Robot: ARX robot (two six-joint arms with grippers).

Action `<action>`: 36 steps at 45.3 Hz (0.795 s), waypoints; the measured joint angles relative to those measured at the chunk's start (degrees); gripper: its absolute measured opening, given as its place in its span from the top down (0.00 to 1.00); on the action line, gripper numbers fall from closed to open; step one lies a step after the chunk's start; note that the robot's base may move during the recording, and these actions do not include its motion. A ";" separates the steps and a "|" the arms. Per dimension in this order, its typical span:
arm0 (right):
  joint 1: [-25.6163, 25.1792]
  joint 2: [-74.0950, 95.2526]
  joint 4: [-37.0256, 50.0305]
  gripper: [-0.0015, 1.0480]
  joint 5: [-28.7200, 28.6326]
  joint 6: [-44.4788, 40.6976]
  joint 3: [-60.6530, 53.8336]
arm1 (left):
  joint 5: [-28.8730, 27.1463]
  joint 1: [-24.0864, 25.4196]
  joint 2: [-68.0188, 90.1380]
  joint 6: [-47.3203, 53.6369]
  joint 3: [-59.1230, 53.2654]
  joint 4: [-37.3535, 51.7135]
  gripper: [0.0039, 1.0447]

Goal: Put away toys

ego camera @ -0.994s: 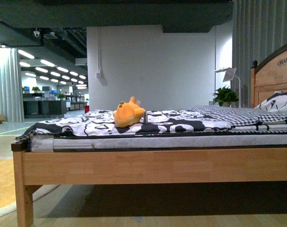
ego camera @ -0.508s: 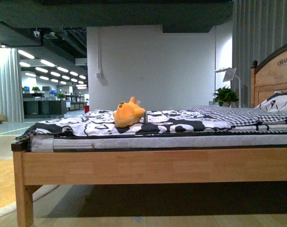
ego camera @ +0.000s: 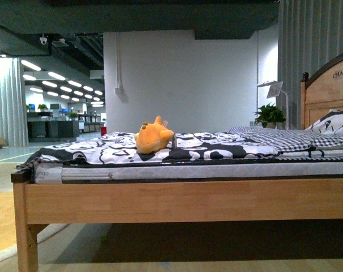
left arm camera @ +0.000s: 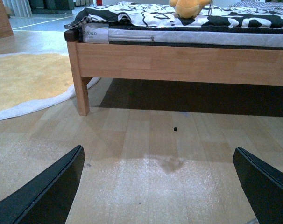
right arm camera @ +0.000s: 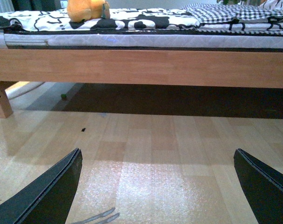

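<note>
An orange-yellow plush toy (ego camera: 154, 136) lies on the black-and-white patterned bedspread (ego camera: 103, 150), left of the bed's middle. The same toy (left arm camera: 190, 8) shows at the far edge of the left wrist view, and the toy (right arm camera: 87, 9) shows likewise in the right wrist view. My left gripper (left arm camera: 158, 186) hangs open low over the wooden floor, well short of the bed. My right gripper (right arm camera: 158, 186) is open too, over bare floor, with nothing between its fingers (right arm camera: 48, 193). Neither arm shows in the front view.
The wooden bed frame (ego camera: 183, 201) spans the front view, with a leg (ego camera: 25, 238) at left and headboard (ego camera: 327, 93) at right. A checked blanket (ego camera: 284, 139) and pillow (ego camera: 335, 122) lie near the headboard. A yellow rug (left arm camera: 24, 81) covers floor left of the bed.
The front view has shifted slightly: the bed frame sits a little lower and further left in the picture. The toy has not moved on the bed.
</note>
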 joint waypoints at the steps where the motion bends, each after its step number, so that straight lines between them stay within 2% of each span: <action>1: 0.00 0.00 0.00 0.06 0.00 0.00 0.00 | 0.00 0.00 0.00 0.00 0.00 0.00 0.06; 36: 0.00 0.02 0.00 0.06 0.00 0.00 0.00 | 0.00 0.00 0.00 0.00 0.00 0.00 0.06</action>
